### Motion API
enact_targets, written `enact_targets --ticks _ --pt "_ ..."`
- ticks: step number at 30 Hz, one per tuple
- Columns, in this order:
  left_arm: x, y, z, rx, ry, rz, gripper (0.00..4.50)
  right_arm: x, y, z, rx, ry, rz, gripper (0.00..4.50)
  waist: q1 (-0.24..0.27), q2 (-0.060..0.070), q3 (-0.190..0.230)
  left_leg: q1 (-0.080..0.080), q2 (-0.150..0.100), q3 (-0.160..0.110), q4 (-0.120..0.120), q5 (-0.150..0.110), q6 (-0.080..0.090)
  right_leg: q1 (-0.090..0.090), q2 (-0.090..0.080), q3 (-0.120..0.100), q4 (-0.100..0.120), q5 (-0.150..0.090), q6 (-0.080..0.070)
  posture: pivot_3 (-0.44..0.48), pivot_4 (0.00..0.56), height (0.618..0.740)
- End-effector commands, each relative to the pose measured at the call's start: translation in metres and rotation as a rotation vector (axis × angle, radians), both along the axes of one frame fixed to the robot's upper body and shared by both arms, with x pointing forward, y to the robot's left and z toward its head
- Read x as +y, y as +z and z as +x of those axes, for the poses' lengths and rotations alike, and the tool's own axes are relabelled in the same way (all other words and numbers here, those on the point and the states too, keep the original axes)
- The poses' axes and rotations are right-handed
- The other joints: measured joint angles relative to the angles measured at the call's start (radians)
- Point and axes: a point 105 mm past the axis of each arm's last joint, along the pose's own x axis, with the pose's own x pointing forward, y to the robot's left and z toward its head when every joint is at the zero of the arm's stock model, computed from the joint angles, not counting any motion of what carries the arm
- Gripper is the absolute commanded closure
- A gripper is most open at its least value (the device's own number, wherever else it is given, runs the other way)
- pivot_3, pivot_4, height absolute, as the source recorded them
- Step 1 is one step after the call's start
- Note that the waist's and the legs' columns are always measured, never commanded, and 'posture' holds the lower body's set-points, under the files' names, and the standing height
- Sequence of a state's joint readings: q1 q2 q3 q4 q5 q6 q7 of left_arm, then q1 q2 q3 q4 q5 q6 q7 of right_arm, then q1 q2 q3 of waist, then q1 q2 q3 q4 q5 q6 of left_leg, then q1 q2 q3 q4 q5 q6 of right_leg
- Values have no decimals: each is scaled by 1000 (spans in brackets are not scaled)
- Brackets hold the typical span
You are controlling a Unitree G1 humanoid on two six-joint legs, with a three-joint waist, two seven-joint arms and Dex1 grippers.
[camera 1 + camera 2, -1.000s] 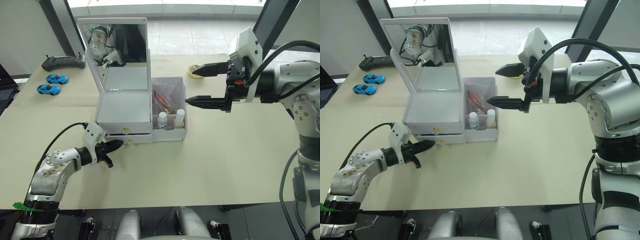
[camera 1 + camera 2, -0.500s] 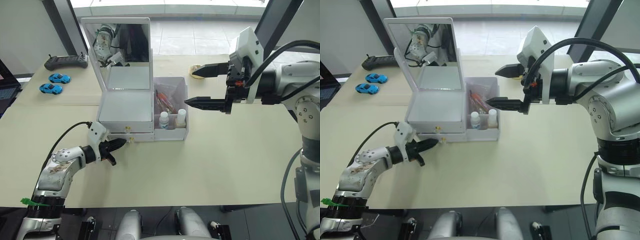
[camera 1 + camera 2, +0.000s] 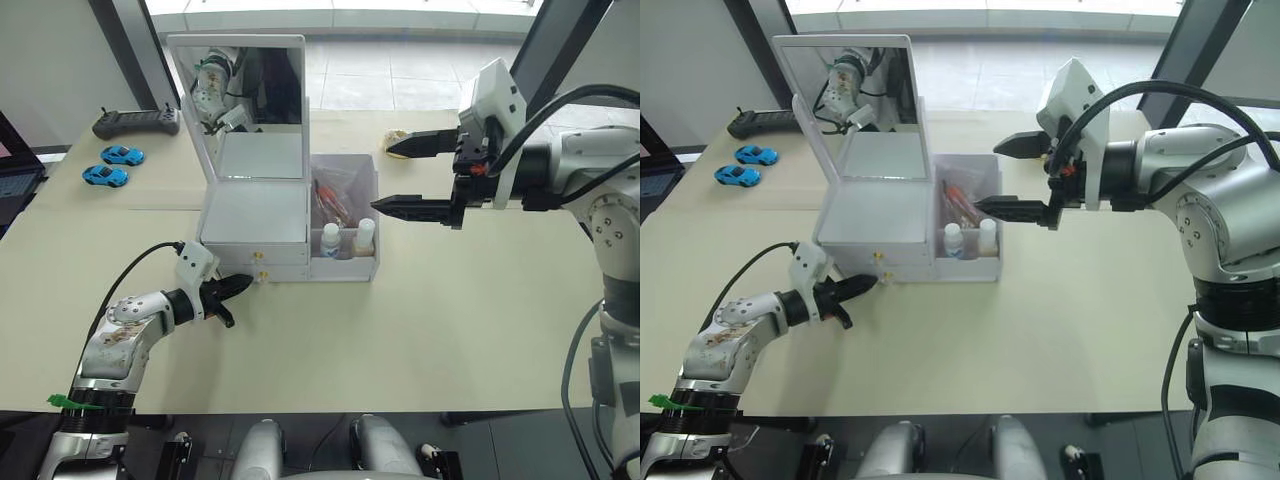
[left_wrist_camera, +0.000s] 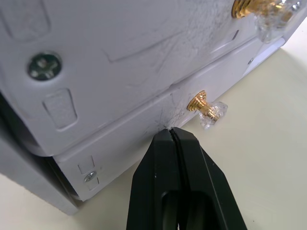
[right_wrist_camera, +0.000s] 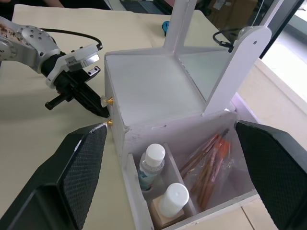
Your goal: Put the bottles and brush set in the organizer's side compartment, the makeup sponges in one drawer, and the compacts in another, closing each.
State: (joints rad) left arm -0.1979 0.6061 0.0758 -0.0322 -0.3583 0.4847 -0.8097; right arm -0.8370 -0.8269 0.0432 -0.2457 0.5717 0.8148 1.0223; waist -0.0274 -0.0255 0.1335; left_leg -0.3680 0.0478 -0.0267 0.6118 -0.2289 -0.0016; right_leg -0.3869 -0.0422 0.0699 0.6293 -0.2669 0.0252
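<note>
Now clenched left end effector (image 4: pixel 171 136) against organizer (image 3: pixel 254 215) lower drawer front (image 4: pixel 144 143), beside its knob (image 4: pixel 205 108)

The organizer (image 4: pixel 110 72) was white plastic, matt and finely scratched across its front, with a cross-head metal screw (image 4: pixel 43 65) set in it. Its drawer knob (image 4: pixel 205 108) had a shiny brass-coloured stem and a clear, glassy tip. At the upper left of the left eye view the mirror (image 3: pixel 255 95) was glossy in a smooth white frame. The side compartment (image 5: pixel 192 139) was translucent, milky plastic; the brush set (image 5: pixel 211 165) sat in a clear, crinkled, shiny pouch. The left gripper (image 4: pixel 171 136) was smooth black plastic with a dull sheen, and the right gripper's fingers (image 5: pixel 81 177) carried a fine cross-hatched black texture. The table (image 3: pixel 480 320) was pale, matt and even.
</note>
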Motion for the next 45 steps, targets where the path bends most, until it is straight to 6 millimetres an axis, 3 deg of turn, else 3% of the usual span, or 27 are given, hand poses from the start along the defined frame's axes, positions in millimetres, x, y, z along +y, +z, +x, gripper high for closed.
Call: enact_targets --ticks 1,9,14,16,23,36,45 --pt "39 22 4 -64 128 14 4307 -24 9 4 -43 -72 73 0 -8 0 0 0 0 0 0 0 0 0 0 0 0 0 0 0 150 740" --pt "98 70 -8 -176 223 82 2130 -96 -16 1 -82 -289 166 0 -14 -1 1 0 2 -1 -1 0 0 -1 2 0 1 0 0 0 150 740" --pt "123 82 -11 -171 270 155 571 -131 -45 -5 -83 -433 189 0 -12 1 1 1 0 1 -1 0 0 0 0 1 0 0 1 0 150 740" --pt "124 84 -11 -165 252 170 15 -141 -52 -5 -93 -486 207 0 -14 1 0 1 0 1 -1 0 0 0 0 1 0 0 1 0 150 740" --pt "126 88 -3 -190 248 209 15 -156 -70 -6 -128 -574 195 0 -15 1 1 1 0 1 -1 0 0 0 1 1 0 0 1 0 150 740" --pt "133 98 -4 -229 223 247 15 -159 -63 -13 -190 -594 177 0 -14 1 1 1 0 1 -1 0 0 0 1 1 0 0 1 0 150 740" --pt "136 101 -4 -240 236 218 15 -151 -60 -10 -210 -575 195 0 -15 1 1 1 1 1 -1 0 0 0 1 1 0 0 1 0 150 740"
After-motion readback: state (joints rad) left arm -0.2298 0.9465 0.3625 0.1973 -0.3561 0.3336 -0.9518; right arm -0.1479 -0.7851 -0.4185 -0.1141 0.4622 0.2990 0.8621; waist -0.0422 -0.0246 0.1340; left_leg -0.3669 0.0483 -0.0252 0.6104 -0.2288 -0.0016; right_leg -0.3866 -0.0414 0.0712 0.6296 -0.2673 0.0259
